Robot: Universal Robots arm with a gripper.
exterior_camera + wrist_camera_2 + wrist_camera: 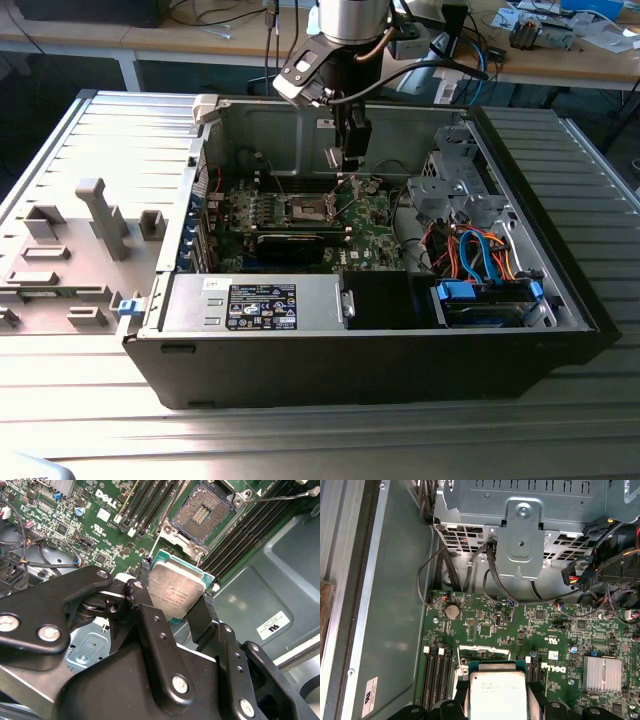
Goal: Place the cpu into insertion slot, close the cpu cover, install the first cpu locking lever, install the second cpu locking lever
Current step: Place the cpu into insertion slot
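Our gripper (177, 587) is clamped on the cpu (176, 594) by two opposite edges, holding it clear above the motherboard (107, 530). In the exterior view the insertion slot (305, 208) lies at about seven o'clock from the gripper, open and bare. We judge the first step, placing the cpu, is in hand. Seating it calls for squaring the cpu over the insertion slot and lowering it level.

An electronics lab: cable-strewn workbenches (596, 66) behind an opened computer case (350, 365).

The motherboard (75, 510) bears white lettering (106, 499); the power supply (195, 300) bears a printed label (262, 305).
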